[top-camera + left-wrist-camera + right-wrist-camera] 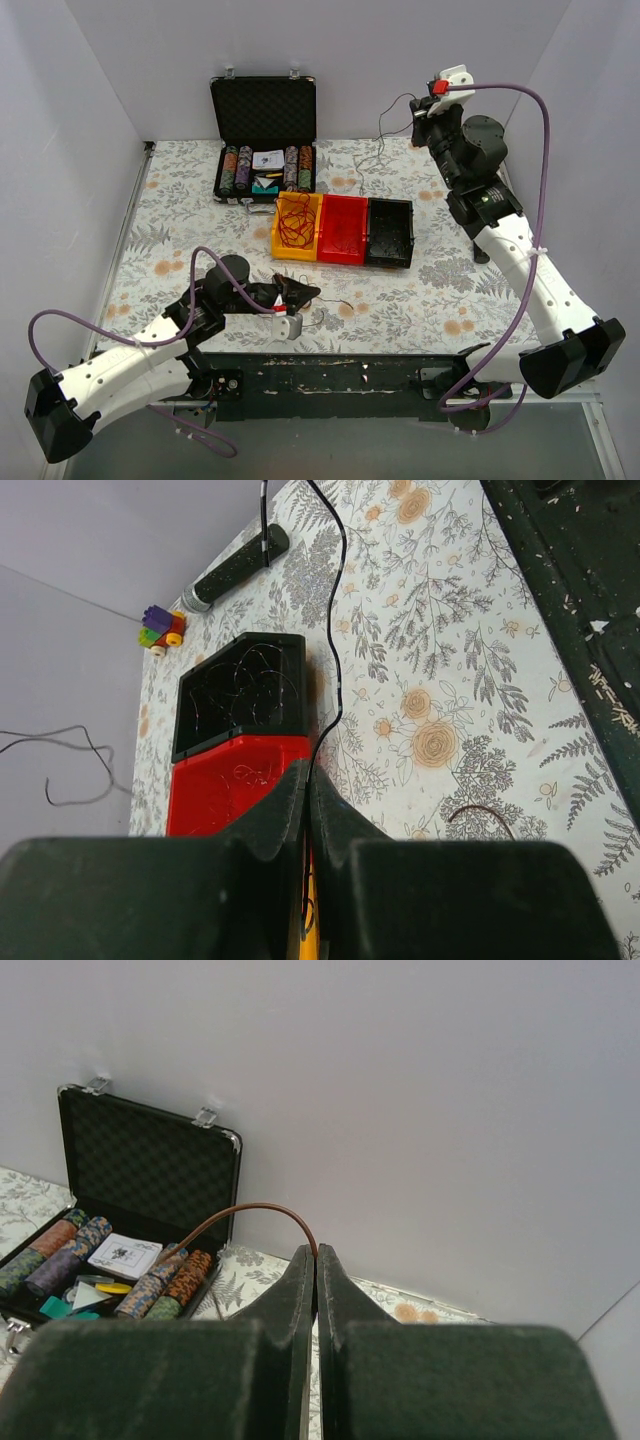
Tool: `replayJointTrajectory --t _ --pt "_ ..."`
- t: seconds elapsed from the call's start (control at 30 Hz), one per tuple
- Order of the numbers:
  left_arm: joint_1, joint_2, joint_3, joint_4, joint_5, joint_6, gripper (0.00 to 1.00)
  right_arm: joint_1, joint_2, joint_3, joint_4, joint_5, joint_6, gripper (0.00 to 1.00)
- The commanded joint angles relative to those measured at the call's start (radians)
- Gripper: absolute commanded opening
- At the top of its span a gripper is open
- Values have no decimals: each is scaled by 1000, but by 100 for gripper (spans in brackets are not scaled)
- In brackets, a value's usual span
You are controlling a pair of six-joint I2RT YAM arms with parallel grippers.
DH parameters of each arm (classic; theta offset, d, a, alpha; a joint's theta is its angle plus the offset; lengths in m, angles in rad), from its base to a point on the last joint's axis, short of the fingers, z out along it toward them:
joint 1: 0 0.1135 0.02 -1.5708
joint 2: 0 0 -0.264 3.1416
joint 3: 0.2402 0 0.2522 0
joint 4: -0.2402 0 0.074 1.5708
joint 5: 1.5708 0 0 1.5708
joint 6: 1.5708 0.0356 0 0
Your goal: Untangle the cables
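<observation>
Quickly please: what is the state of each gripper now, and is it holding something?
Left gripper: closed, jaws pinching a thin black wire.
Right gripper: closed, jaws pinching a thin reddish-brown wire.

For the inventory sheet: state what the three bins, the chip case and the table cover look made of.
Yellow bin, red bin, black bin: likely moulded plastic; smooth, evenly coloured walls, slight sheen. Chip case: silvery, metal-looking edge trim and latches; dimpled, foam-like black lining. Table cover: matte sheet with printed flowers; cloth or vinyl, cannot tell.
</observation>
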Motion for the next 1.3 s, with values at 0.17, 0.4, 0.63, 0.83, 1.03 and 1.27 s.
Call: replayJointTrajectory --t 0.17,0.4,0.63,0.83,1.03,1.27 --pt "21 -24 -27 5 20 30 0 -26 -18 -46 86 -44 55 1" --pt "28 -29 -44 9 25 48 0 -49 -30 -55 86 -51 73 1" --pt "34 -34 -50 9 31 50 0 -61 -41 -74 87 -61 89 1" --pt "41 -38 -53 9 34 53 0 -69 -53 -127 104 -58 103 1" --pt "45 -38 -57 9 34 54 0 -83 -62 -169 113 -54 110 1" --pt "48 -41 -65 11 34 67 0 -90 -70 -205 115 -64 122 1"
